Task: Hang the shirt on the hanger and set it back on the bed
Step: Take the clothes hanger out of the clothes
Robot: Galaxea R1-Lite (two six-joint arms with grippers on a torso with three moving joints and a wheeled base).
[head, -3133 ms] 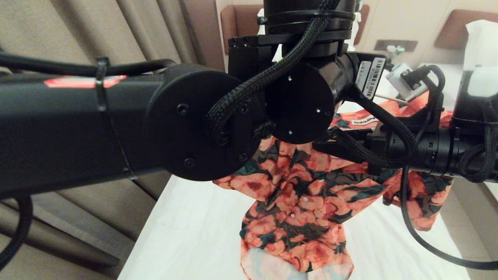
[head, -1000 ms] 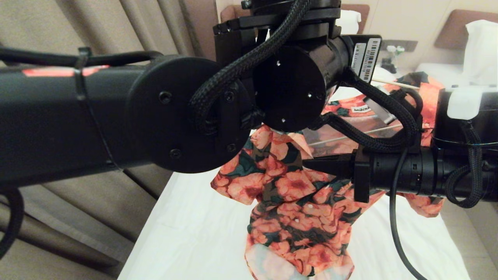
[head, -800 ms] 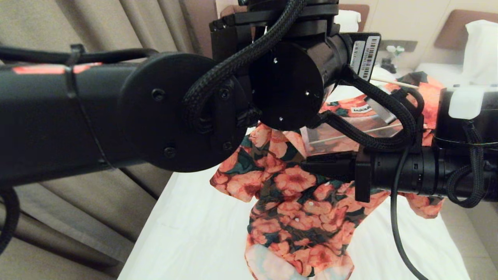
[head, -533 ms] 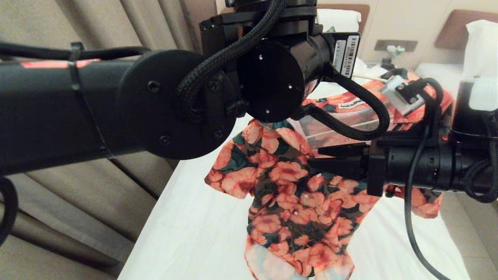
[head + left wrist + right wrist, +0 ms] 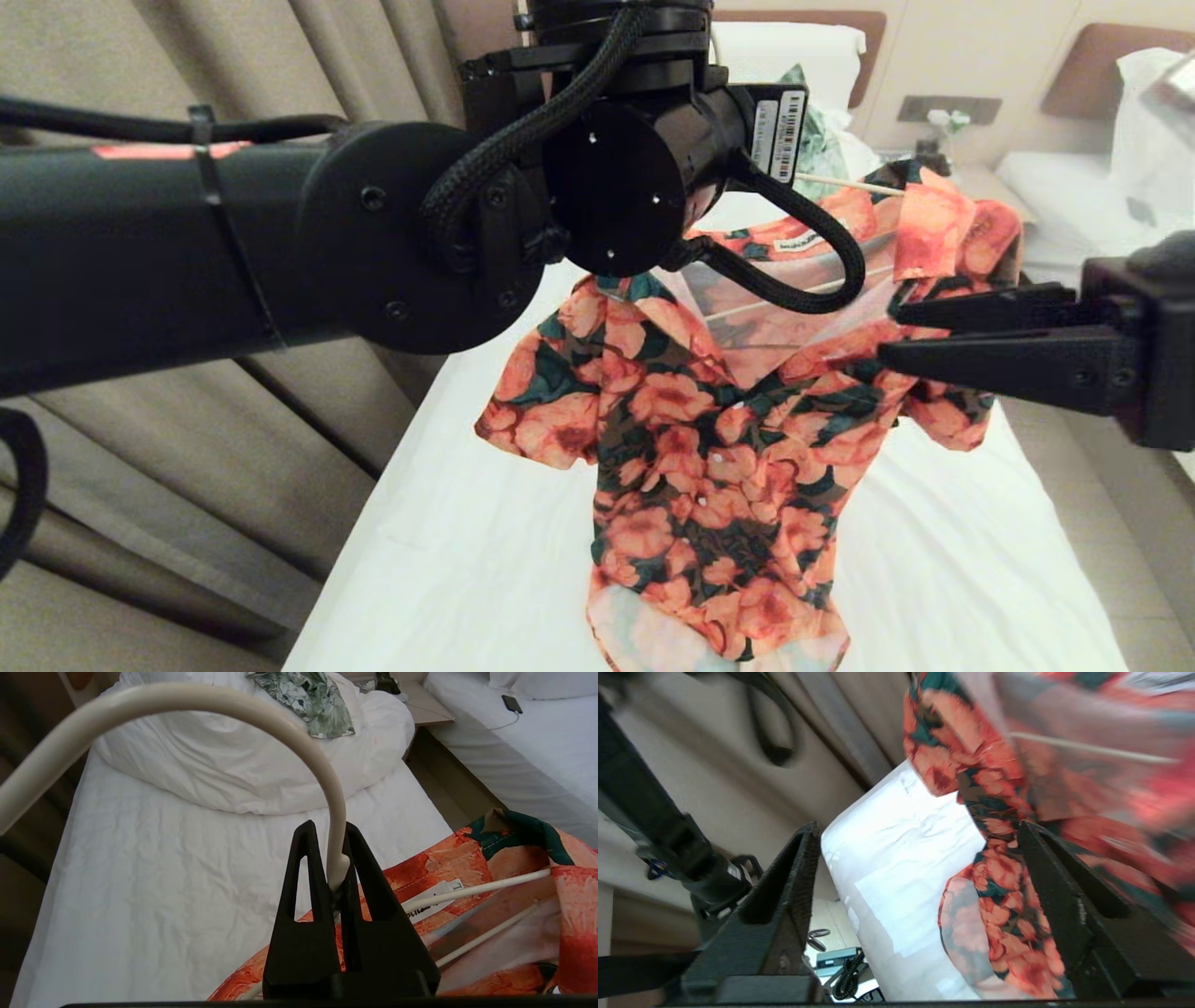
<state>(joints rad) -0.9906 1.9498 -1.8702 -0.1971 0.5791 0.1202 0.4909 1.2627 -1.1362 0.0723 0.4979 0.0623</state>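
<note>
Shirt (image 5: 719, 467) first: I see it hanging in the air above the near end of the bed (image 5: 448, 560), its hem low over the white sheet close to the foot edge, its collar spread open higher up. My right tool (image 5: 892, 331) sits just beside the shirt's right shoulder, its two black fingers (image 5: 780, 905) standing apart with nothing between them; from its wrist camera the flowered cloth fills the space ahead, though I cannot tell whether a fingertip brushes the fabric. Inside the open collar the hanger (image 5: 327, 826) shows its thin cream wires running under the neck label. My left tool (image 5: 334, 877) is above the collar, fingers pressed together and clamped on the foot of the hanger's hook, so the hanger and the shirt on it hang from that grip. The left arm crosses the head view from the left edge and hides that grip there. Farther up the bed lies the bulky white duvet (image 5: 243, 765), with a green-and-white leaf-patterned garment (image 5: 313, 700) on top, near the headboard (image 5: 794, 19). A second bed (image 5: 523, 742) stands off the right side.
</note>
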